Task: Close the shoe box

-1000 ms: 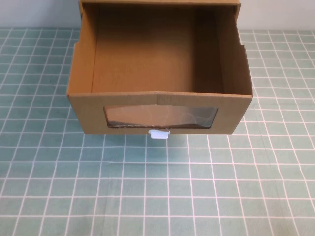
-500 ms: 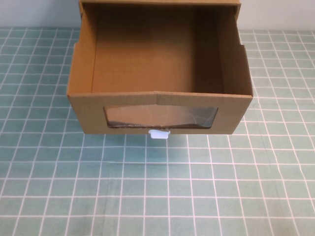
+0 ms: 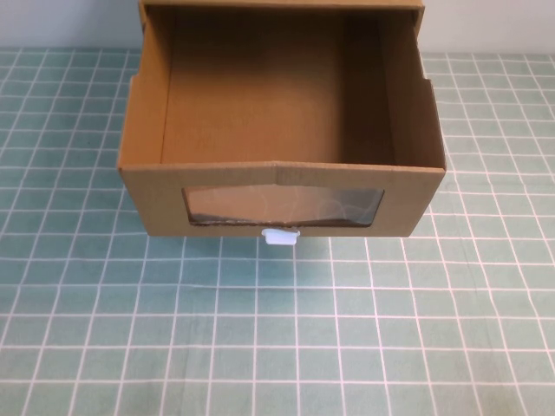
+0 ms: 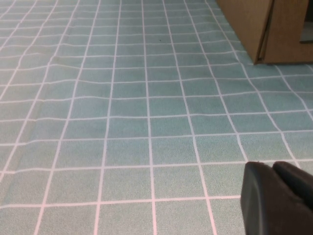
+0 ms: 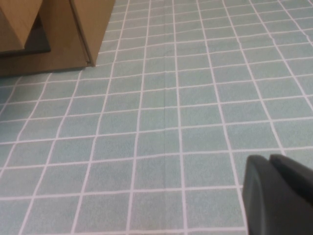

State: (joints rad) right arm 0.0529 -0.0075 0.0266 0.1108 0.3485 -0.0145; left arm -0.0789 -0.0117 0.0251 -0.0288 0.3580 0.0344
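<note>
Standing pulled open at the far middle of the checked mat [image 3: 286, 347], the shoe box [image 3: 282, 186] shows its pull tab [image 3: 281, 236]. Left gripper [image 4: 276, 198] and right gripper [image 5: 279, 193] hover low over the mat, well apart from the box.

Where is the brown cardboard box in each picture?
High view: brown cardboard shoe box, top centre, drawer open.
Left wrist view: its corner, upper right; left claw low.
Right wrist view: its corner, upper left; right claw low.
Shared landmark: green grid mat.
</note>
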